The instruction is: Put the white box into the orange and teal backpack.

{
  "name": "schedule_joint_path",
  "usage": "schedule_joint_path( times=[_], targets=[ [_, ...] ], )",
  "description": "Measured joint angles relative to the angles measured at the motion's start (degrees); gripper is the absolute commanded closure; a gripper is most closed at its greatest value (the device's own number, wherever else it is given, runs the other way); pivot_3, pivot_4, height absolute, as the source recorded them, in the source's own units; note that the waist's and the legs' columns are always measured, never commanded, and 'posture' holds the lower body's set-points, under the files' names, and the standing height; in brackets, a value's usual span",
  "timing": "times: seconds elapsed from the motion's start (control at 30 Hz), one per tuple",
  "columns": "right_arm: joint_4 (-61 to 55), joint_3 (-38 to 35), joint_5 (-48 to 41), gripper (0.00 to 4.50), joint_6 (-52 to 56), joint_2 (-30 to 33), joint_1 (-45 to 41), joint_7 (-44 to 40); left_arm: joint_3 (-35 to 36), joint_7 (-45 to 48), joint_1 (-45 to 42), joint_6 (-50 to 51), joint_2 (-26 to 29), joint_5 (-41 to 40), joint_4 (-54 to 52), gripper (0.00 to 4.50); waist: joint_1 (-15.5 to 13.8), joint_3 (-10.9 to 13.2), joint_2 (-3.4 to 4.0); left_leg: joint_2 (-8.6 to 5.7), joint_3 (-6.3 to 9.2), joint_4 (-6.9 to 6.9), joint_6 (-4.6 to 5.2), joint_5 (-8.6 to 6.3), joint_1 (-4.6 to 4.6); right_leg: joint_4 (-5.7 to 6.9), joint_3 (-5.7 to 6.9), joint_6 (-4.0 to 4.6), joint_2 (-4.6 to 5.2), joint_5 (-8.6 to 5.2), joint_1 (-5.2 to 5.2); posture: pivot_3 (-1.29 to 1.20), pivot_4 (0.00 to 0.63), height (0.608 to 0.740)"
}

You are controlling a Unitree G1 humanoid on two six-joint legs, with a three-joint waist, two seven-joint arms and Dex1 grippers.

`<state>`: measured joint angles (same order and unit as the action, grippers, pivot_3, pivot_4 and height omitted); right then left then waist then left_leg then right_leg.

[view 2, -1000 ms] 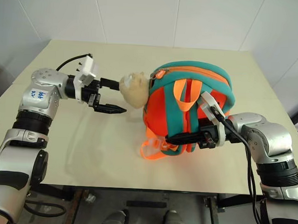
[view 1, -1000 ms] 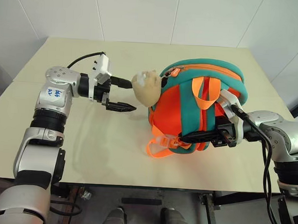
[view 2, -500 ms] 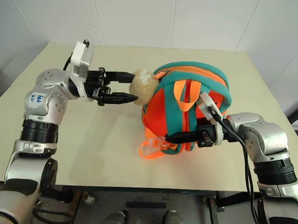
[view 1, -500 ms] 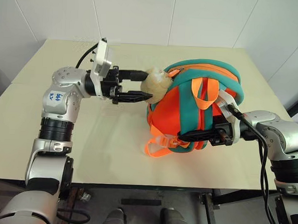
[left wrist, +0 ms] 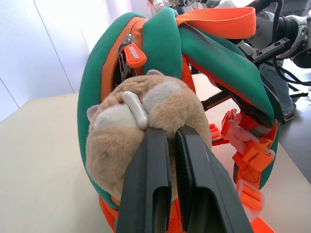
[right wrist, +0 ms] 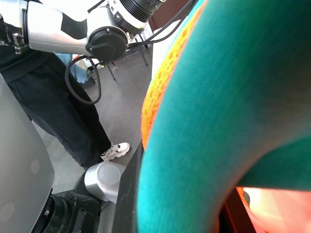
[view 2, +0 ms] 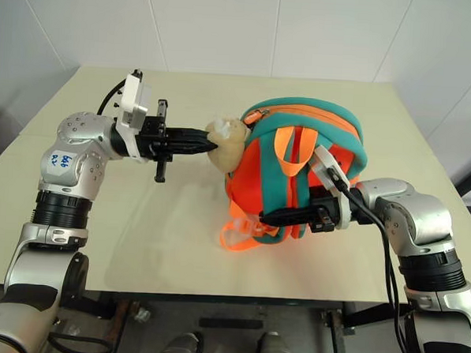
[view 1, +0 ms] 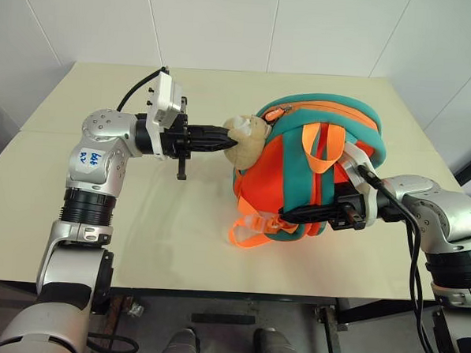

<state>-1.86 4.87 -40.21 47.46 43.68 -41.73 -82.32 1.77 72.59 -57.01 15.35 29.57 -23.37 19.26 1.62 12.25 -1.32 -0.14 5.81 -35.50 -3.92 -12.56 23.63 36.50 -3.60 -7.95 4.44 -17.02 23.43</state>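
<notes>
White tiled walls stand behind a pale cream table [view 1: 137, 242] on which the small rounded bright-orange backpack with teal trim and straps [view 1: 310, 176] sits upright, a little to the right of the middle. Its orange webbing straps and clear orange buckles [view 1: 252, 227] trail onto the table at its near side, and an orange zip pull [left wrist: 134, 55] hangs at the top of the teal rim. A beige plush toy [view 1: 245, 137] hangs on the backpack's left side, touching it. The left hand [view 1: 228, 140] reaches level from the left, and its two black fingers [left wrist: 150, 184] are pressed nearly together on the plush toy, pinching its fur just below a small white oblong tag [left wrist: 136, 109]. The right hand [view 1: 297, 215] comes in from the right at the near side of the backpack, its black fingers drawn together on a teal strap [right wrist: 228, 121], which lies right across its wrist camera. A person's dark trouser leg and white shoe [right wrist: 114, 149] show on the floor beyond.
</notes>
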Motion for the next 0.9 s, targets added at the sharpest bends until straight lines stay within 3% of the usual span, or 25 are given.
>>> schedule_joint_path(
  times=[0.33,0.4,0.63,0.9],
  targets=[
    [-0.39,-0.18,-0.08,4.47,0.02,0.0,0.45,0.6,0.99,-1.9,-1.79,0.3,0.4,-0.05,3.07,0.44,0.04,0.0,0.0,0.0,0.0,0.03,0.0,0.0,-0.01,-0.01,0.0,0.0,0.0,0.0,0.0,0.0,0.15,0.74],
    [-0.43,-0.18,-0.08,4.47,0.03,0.0,0.46,0.6,1.54,-2.78,-2.4,-0.09,0.4,-0.01,4.29,0.04,0.07,0.0,0.0,0.0,0.0,0.04,0.0,0.0,-0.01,-0.01,0.0,0.0,0.0,0.0,0.01,0.0,0.15,0.74],
    [-2.06,-0.79,-0.53,4.47,0.25,0.01,1.64,1.55,0.02,-2.85,-2.29,-2.45,-0.48,1.48,6.48,0.04,-0.02,0.0,0.0,0.0,0.0,0.07,0.0,0.0,0.0,-0.04,0.0,0.0,0.0,0.0,0.01,0.0,0.15,0.74],
    [-2.27,-0.81,-0.73,4.47,0.35,0.01,1.76,1.78,-2.85,-3.18,-3.54,-5.54,-5.38,4.57,13.68,0.04,0.01,0.0,0.0,-0.01,-0.01,0.07,0.0,0.0,-0.02,-0.03,0.0,0.0,0.0,0.0,0.0,0.0,0.15,0.74]
  ],
)
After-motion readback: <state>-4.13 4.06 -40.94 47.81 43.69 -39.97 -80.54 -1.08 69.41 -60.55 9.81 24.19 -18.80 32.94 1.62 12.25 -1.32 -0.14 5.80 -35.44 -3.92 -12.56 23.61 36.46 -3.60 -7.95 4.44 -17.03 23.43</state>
